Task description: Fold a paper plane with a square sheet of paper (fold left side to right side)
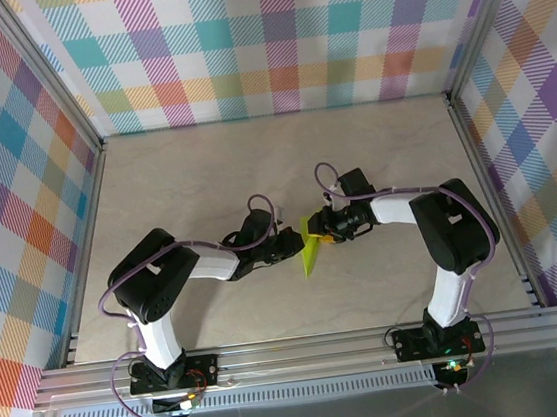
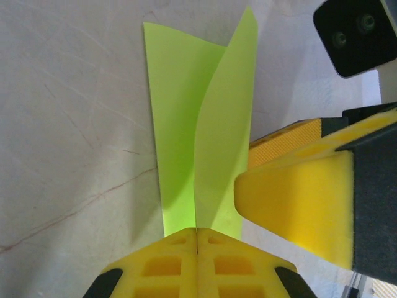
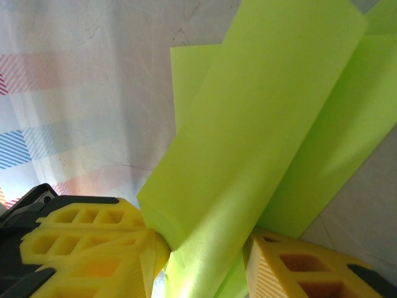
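Note:
The square sheet of paper is lime green and folded lengthwise into a narrow, pointed paper-plane shape, held up off the table at mid-table. My left gripper comes at it from the left. In the left wrist view its jaws are shut on the paper's fold, and two flaps spread away above them. My right gripper meets the paper from the right. Its fingers stand apart, and the folded paper runs loosely through the gap.
The beige tabletop is ringed by plaid walls and aluminium posts. A metal rail crosses the near edge by the arm bases. Both forearms angle inward, close together at the centre.

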Robot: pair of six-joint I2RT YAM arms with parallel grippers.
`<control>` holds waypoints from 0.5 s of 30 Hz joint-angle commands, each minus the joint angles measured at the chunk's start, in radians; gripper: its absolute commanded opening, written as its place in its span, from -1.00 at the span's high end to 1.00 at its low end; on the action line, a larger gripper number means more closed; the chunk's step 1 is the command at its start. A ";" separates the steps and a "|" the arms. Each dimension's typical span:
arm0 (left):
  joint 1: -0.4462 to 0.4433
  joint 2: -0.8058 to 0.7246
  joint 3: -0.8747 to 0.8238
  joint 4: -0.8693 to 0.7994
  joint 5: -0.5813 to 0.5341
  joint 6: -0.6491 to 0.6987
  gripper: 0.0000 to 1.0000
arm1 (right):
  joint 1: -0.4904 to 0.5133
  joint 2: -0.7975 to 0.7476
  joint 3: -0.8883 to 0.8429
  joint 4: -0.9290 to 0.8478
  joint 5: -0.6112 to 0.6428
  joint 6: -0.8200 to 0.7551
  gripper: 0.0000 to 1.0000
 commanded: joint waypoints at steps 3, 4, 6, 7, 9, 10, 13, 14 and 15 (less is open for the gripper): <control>0.013 0.030 0.030 -0.014 -0.001 0.031 1.00 | 0.010 0.045 -0.004 -0.070 0.065 -0.035 0.15; 0.014 0.032 0.032 -0.014 0.000 0.030 1.00 | 0.010 0.045 -0.002 -0.070 0.064 -0.035 0.15; 0.014 0.038 0.033 -0.012 0.005 0.028 1.00 | 0.011 0.045 -0.001 -0.070 0.063 -0.035 0.15; 0.014 0.041 0.034 -0.011 0.006 0.028 1.00 | 0.011 0.047 0.000 -0.071 0.061 -0.037 0.15; 0.014 0.043 0.033 -0.008 0.009 0.027 1.00 | 0.012 0.048 0.002 -0.073 0.061 -0.036 0.15; 0.014 0.044 0.033 -0.006 0.013 0.027 1.00 | 0.011 0.048 0.003 -0.073 0.061 -0.037 0.15; 0.013 0.040 0.023 0.012 0.024 0.018 1.00 | 0.011 0.049 0.005 -0.073 0.062 -0.036 0.15; 0.014 0.038 0.018 0.019 0.025 0.015 1.00 | 0.011 0.050 0.005 -0.075 0.062 -0.036 0.15; 0.013 0.033 0.012 0.025 0.025 0.011 1.00 | 0.011 0.050 0.005 -0.073 0.061 -0.037 0.15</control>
